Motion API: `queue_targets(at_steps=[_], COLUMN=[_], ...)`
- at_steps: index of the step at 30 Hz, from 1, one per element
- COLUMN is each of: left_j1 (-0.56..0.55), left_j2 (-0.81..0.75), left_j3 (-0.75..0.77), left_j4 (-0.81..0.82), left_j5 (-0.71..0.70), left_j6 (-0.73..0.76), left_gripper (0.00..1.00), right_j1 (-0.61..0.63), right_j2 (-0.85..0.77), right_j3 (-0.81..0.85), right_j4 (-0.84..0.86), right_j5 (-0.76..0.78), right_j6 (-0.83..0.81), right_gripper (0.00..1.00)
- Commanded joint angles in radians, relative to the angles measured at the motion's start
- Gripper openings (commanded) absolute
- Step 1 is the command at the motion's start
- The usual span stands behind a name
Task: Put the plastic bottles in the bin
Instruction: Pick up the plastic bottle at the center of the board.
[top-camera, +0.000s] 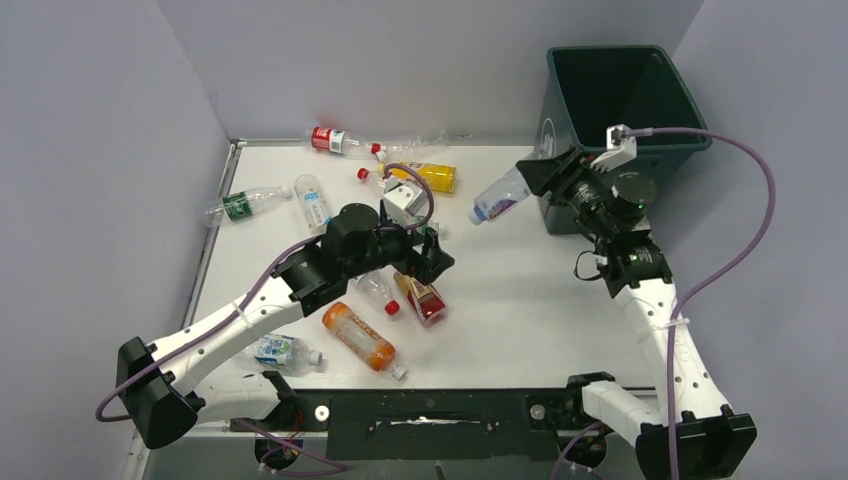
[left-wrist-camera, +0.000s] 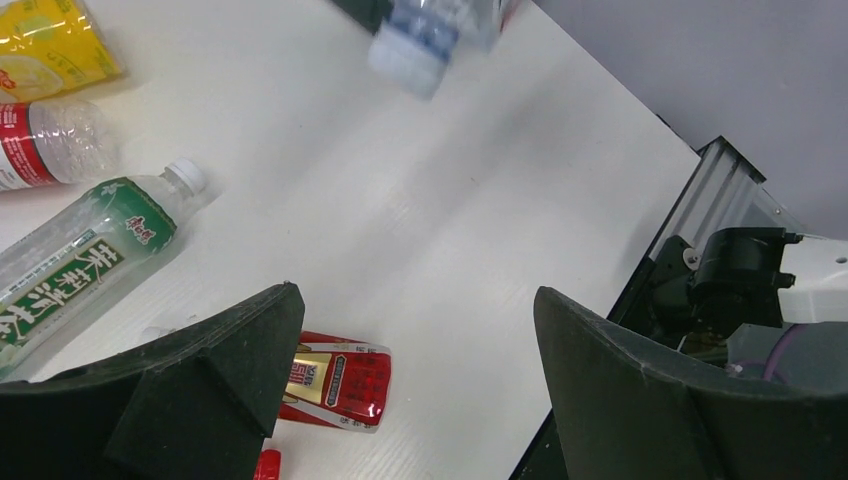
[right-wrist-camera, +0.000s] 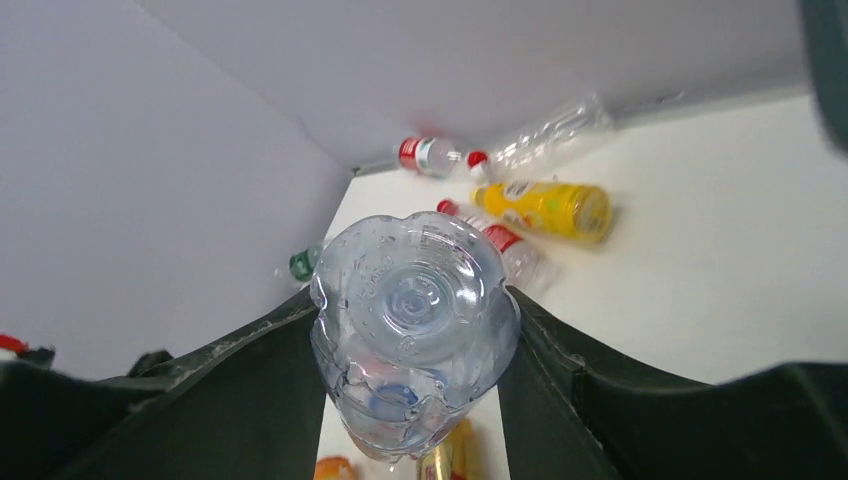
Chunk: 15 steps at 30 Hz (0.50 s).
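Observation:
My right gripper (top-camera: 540, 180) is shut on a clear blue-labelled bottle (top-camera: 498, 202) and holds it in the air just left of the dark green bin (top-camera: 688, 120). The right wrist view shows the bottle's base (right-wrist-camera: 415, 310) squeezed between the fingers (right-wrist-camera: 250, 380). My left gripper (top-camera: 432, 255) is open and empty, well above a red bottle (top-camera: 425, 300), which lies beside its left finger in the left wrist view (left-wrist-camera: 340, 385). An orange bottle (top-camera: 360, 337) and a small clear one (top-camera: 378, 290) lie close by.
More bottles lie at the back left: a yellow one (top-camera: 432, 177), a red-labelled one (top-camera: 335, 140), a green-labelled one (top-camera: 240, 203) and a blue-labelled one (top-camera: 312, 200). Another (top-camera: 285, 350) lies by the left arm. Grey walls enclose the table. A black rail (top-camera: 430, 410) runs along the near edge.

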Motion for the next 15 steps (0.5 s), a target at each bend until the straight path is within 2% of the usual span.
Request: queue_targets(at_steps=[1,8,15], left_j1=[0.008,0.014,0.016], left_j2=[-0.045,-0.053,-0.058], left_j3=[-0.02,-0.038,-0.056], left_j4=[0.028,0.03,0.029], left_j5=[-0.008,0.003,0.018], left_j6=[-0.014,-0.015,-0.015], left_gripper=[0.86,0.87,0.87], right_j1=[-0.045,-0.057,-0.094], right_j2=[0.046,0.131,0.177], right_j3=[0.165,0.387,0.519], right_j4=[-0.006,0.032,0.042], right_j5=[0.086,0.254,0.378], right_j6=[-0.111,-0.311,-0.434], right_gripper=[0.4,0.41,0.43])
